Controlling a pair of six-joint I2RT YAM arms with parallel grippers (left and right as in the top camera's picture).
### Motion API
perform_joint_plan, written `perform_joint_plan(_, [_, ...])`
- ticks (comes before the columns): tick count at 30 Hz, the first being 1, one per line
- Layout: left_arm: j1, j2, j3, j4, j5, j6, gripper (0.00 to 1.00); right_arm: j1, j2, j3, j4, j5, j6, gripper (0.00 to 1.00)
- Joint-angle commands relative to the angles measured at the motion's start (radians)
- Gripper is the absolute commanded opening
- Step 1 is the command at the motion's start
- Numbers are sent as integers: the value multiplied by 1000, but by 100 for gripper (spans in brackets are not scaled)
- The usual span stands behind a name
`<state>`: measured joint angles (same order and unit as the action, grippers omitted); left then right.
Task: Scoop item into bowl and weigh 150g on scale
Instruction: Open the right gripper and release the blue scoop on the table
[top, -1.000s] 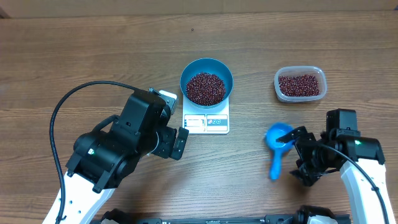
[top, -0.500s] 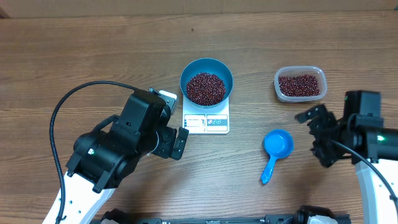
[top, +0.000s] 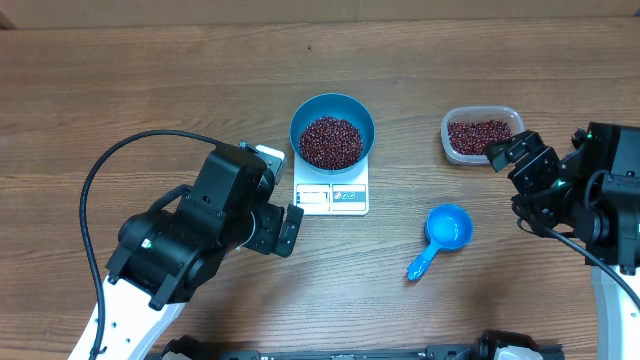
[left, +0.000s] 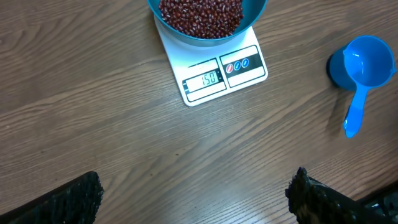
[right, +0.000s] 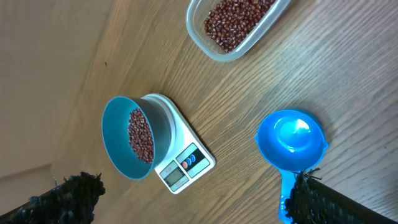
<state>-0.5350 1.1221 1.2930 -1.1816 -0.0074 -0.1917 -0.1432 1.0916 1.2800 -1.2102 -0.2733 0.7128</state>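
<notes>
**A:** Start at the left. What is the left pincer (left: 196, 196) doing?

**B:** Its jaws are spread wide and it holds nothing. It hangs over bare desk (top: 150, 80) just in front of the scale (top: 332, 195). I'd say it sits there so it doesn't touch the scale and disturb the reading.

**A:** And the beans?

**B:** Most of the beans (top: 331, 142) are in the bowl (top: 303, 110). The bowl sits on the back of the scale and overhangs it, but the display is left uncovered. In the left wrist view the display looks like it shows the target weight, so I judge the weighing done, or nearly.

**A:** Next to the right?

**B:** The blue scoop (top: 447, 228) lies empty on the desk, cup up, well apart from the scale. Nothing is touching it. It looks set aside because no more beans are needed.

**A:** Beyond that?

**B:** The clear tub (top: 445, 135) has spare beans in it and sits near the desk's right side, within easy reach of that arm.

**A:** And the right pincer (right: 199, 180)?

**B:** Its jaws are fully apart and empty. It is raised beside the tub, clear of the scoop.
</notes>
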Motion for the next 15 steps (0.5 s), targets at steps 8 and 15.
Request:
perform_joint_plan(8, [5, 3, 17, 4, 0, -14, 99, 24, -29, -25, 254, 19, -583, 100])
perform_joint_plan(15, [5, 3, 17, 4, 0, -14, 99, 180, -219, -204, 335, 185, -636, 100])
